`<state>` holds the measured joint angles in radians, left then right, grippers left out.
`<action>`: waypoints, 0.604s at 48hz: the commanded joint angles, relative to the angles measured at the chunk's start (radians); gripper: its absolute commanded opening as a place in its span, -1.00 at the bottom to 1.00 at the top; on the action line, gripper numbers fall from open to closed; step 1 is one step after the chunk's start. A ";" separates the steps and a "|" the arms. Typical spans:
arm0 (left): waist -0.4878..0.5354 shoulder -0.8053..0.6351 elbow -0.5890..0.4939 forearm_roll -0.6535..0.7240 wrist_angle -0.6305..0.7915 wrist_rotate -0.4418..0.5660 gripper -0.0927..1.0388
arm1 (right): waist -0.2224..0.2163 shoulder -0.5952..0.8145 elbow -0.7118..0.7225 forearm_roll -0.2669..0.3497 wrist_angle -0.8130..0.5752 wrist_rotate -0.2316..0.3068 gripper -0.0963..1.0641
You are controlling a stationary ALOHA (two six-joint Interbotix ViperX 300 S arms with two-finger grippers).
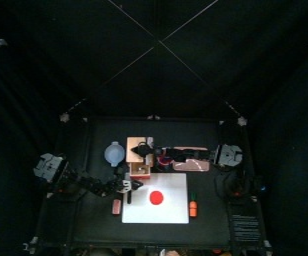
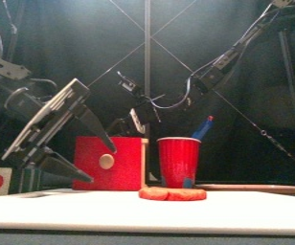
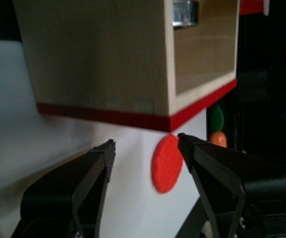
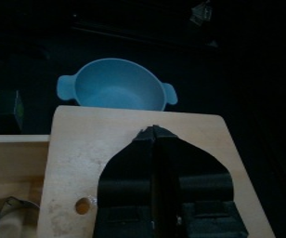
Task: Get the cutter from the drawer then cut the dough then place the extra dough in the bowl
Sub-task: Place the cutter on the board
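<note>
Dough (image 2: 172,193) and its tools are laid out on a black table (image 1: 97,228). A white cutting board (image 1: 177,185) fills the near middle. Behind it, at the far middle, stands the pale wooden box (image 4: 121,158) with its red drawer front (image 2: 109,161) facing the near side. The blue-grey bowl (image 4: 109,88) sits just left of the box, and a red cup (image 2: 178,161) holding a blue knife (image 2: 204,127) stands just to its right. The dough is a flat red disc lying on the board, in front of the cup.

The left gripper (image 3: 145,149) hangs low near the board's left edge. It is spread wide and empty, and faces the drawer front. The right gripper (image 4: 154,132) is above the box top with its jaws drawn together and nothing between them.

I can pick out the metal cutter; it is inside the box's open compartment. It should be light and rigid, best taken by its wire handle. The dough looks soft and likely to tear. The offcut ring should be pinched gently at its outer rim and peeled up slowly.
</note>
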<state>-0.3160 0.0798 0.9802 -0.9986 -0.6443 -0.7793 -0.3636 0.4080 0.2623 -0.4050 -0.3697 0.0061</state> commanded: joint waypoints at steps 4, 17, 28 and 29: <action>-0.021 -0.107 0.035 0.006 0.012 0.009 0.77 | -0.005 -0.011 -0.008 0.002 0.029 0.000 -0.91; -0.017 -0.247 0.077 0.213 -0.014 0.032 0.76 | -0.002 -0.011 -0.011 0.000 0.032 0.000 -0.91; 0.023 -0.383 0.075 0.634 -0.133 0.153 0.74 | 0.018 -0.037 -0.034 0.008 0.055 0.006 -0.91; 0.032 -0.391 0.077 0.667 -0.147 0.170 0.74 | 0.025 -0.041 -0.035 0.011 0.060 0.006 -0.91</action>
<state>-0.3114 -0.2669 1.0692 -0.4939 -0.7317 -0.6627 -0.3543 0.4050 0.2470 -0.4050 -0.3344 0.0107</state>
